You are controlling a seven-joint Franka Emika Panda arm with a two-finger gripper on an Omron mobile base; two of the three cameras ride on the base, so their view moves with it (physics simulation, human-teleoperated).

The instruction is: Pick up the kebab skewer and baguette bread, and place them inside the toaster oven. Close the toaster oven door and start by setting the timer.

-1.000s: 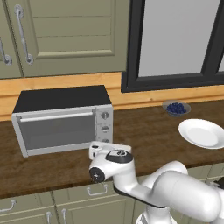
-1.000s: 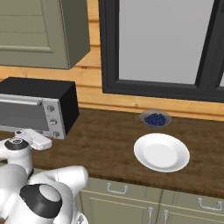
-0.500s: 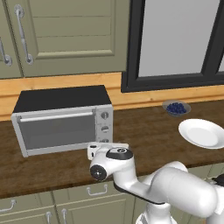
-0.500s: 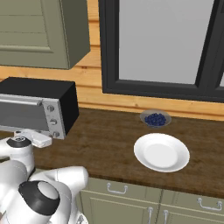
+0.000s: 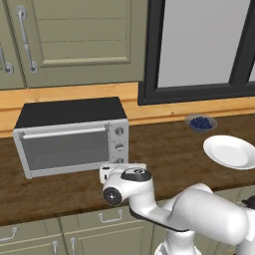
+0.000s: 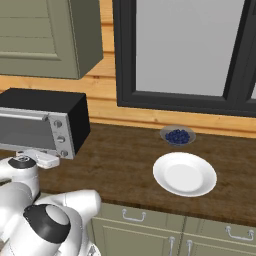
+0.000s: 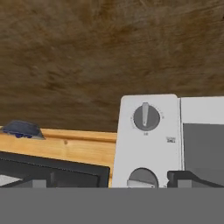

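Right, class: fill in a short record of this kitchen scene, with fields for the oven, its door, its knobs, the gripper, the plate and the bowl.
oven: toaster oven on the wooden counter, at its left
door: toaster oven door shut
knobs: three in a column on its right side; the lowest faces the hand camera
gripper: gripper open, in front of the knob panel, holding nothing
plate: white plate, nothing on it
bowl: small bowl of blueberries behind the plate

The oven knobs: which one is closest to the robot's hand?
The bottom knob of the three on the toaster oven; the gripper sits right in front of it.
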